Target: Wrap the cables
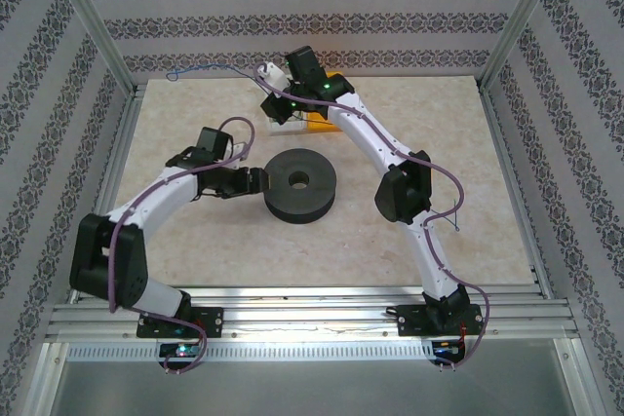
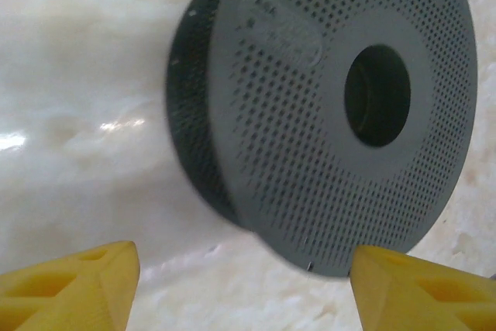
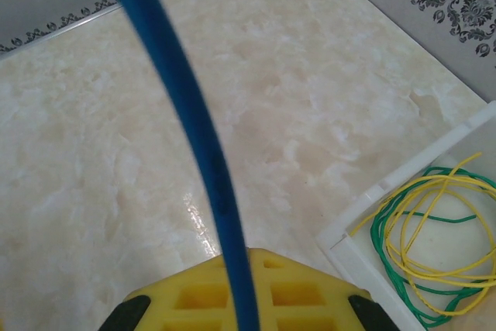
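Observation:
A long dark-blue cable (image 1: 210, 67) runs along the table's back edge to my right gripper (image 1: 276, 83), which hangs at the back centre. In the right wrist view the same blue cable (image 3: 194, 129) passes over the yellow fingers (image 3: 310, 292), and my right gripper (image 3: 242, 273) is shut on it. Thin yellow and green cables (image 3: 434, 230) lie coiled in a white tray (image 3: 349, 226). My left gripper (image 1: 257, 180) stands open just left of the black spool (image 1: 300, 185), with nothing between its yellow fingers (image 2: 70, 284); the spool's perforated face (image 2: 310, 114) is right in front of it.
The white tray (image 1: 281, 126) sits under the right arm at the back centre, behind the spool. A short dark wire piece (image 1: 454, 224) lies beside the right arm's elbow. Metal frame posts and patterned walls close in the marble tabletop (image 1: 175, 133).

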### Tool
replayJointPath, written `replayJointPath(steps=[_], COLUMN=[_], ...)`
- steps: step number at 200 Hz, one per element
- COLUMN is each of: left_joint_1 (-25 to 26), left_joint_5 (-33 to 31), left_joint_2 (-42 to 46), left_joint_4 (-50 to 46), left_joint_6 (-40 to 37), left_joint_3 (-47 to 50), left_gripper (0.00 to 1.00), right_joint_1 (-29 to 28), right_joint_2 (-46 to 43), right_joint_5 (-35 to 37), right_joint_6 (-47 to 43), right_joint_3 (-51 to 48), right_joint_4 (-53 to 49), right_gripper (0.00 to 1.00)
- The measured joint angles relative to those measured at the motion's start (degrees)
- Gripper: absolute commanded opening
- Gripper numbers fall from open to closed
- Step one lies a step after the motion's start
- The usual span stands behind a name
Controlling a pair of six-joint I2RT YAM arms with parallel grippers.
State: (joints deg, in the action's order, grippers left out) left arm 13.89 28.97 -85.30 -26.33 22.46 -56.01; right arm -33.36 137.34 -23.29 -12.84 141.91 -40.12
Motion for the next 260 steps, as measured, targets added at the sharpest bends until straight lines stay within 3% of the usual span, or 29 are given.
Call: replayJointPath(steps=[44, 116, 133, 183, 196, 229, 260], left_joint_1=[1.79, 2.64, 2.64, 2.62, 2.69, 2.89, 2.91], left_joint_5=[2.36, 4.7, 5.4, 8.83, 8.96, 5.75, -3.04], left_joint_2=[-7.93, -12.98, -13.79, -13.68, -12.98, -9.79, -4.7], left_joint_4=[10.6, 17.51, 18.58, 21.05, 20.9, 14.86, 1.75], left_joint_6=[4.5, 8.04, 8.57, 10.45, 10.38, 8.55, 3.48], left_joint_3=[0.28, -0.5, -0.83, -2.34, -2.73, -4.96, -12.28], left_gripper=[0.65, 0.48, 0.42, 0.08, 0.0, 0.0, 0.0], right_joint_1=[-0.04, -0.04, -0.04, 0.2, 0.26, 0.55, 0.92], right_joint_2=[-0.02, -0.07, -0.2, -1.22, -1.66, -3.08, -4.46], right_joint_5=[0.02, 0.02, 0.02, 0.11, 0.13, 0.11, 0.04], right_joint_6=[0.0, 0.02, 0.02, 0.0, 0.0, 0.02, 0.02], right_joint_3=[0.0, -0.35, -1.05, -3.02, -3.41, -4.68, -6.23], right_joint_4=[0.0, 0.0, 0.0, 0.0, 0.02, 0.09, 0.31], right_gripper=[0.0, 0.0, 0.0, 0.0, 0.0, 0.0, 0.0])
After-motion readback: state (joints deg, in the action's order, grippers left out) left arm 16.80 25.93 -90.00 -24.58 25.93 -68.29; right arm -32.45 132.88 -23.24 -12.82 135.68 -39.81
